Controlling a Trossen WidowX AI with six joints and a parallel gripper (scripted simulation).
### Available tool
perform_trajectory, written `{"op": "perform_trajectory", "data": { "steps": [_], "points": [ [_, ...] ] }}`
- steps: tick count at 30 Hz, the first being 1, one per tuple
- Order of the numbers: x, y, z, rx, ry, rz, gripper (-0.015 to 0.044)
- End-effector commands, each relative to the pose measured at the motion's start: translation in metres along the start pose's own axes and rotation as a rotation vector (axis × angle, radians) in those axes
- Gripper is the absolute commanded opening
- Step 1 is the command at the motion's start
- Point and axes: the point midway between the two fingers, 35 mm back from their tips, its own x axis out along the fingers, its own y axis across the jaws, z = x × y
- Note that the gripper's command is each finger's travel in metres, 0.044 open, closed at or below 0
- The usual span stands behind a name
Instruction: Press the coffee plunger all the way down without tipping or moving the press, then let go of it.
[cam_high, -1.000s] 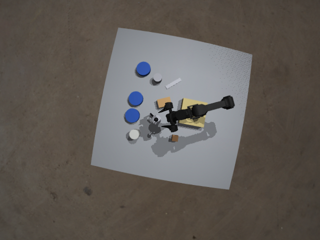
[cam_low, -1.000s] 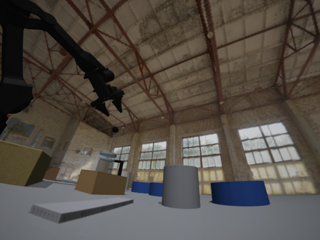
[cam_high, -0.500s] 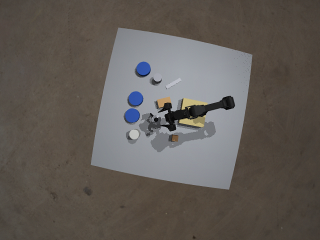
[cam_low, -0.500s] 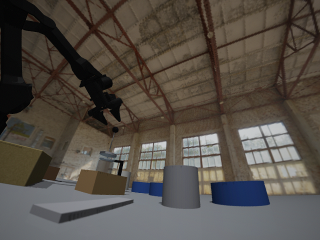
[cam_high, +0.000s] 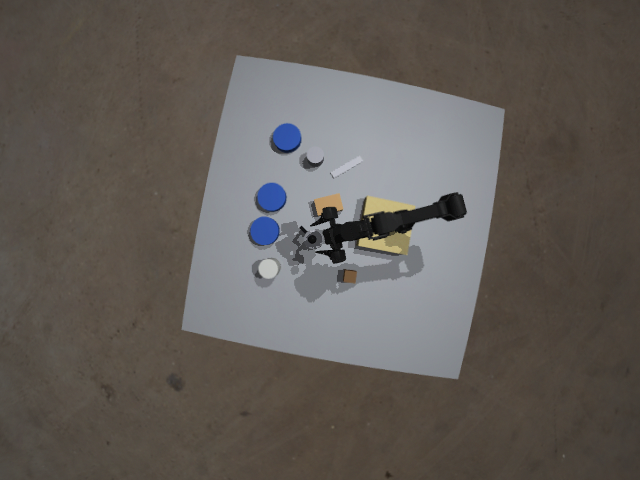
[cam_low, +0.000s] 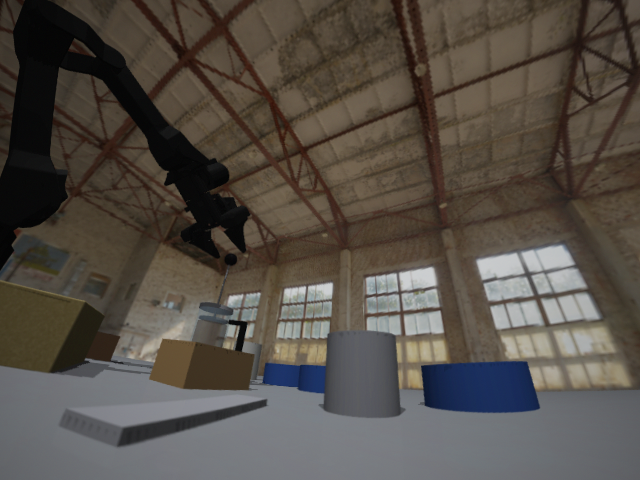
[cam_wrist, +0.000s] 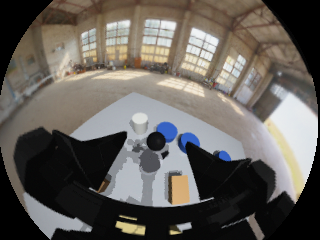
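Observation:
The coffee press (cam_low: 207, 331) (cam_wrist: 149, 162) (cam_high: 303, 229) stands upright, its black handle (cam_low: 240, 334) (cam_wrist: 165, 154) on one side. The plunger is up: a thin rod (cam_low: 223, 287) shows above the lid (cam_low: 216, 309), topped by a round black knob (cam_high: 312, 239) (cam_low: 230, 259) (cam_wrist: 156, 142). My gripper (cam_high: 313, 238) (cam_low: 231, 254) (cam_wrist: 158, 140) is open and empty, pointing down at a slant. Its fingertips are just above the knob in the exterior view, one to each side of it in the wrist view. Whether they touch it is not clear.
An orange block (cam_high: 328, 202) (cam_low: 217, 365) (cam_wrist: 180, 189) stands close beside the press. A white cylinder (cam_high: 268, 268) (cam_wrist: 139, 123) and several blue discs (cam_high: 264, 230) lie beyond it. A brown cube (cam_high: 349, 276), yellow block (cam_high: 379, 205), grey cylinder (cam_high: 314, 155) and pale bar (cam_high: 346, 166) are around.

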Motion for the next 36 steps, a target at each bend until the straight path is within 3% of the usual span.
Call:
{"op": "perform_trajectory", "data": {
  "steps": [1,5,17,36],
  "points": [
    [0.009,0.001,-0.002,-0.006,0.008,0.003,0.0440],
    [0.013,0.001,-0.003,-0.006,0.008,0.003,0.0440],
    [0.013,0.001,-0.003,-0.006,0.008,0.003,0.0125],
    [0.021,0.001,-0.012,-0.006,0.008,0.003,0.0119]
  ]
}}
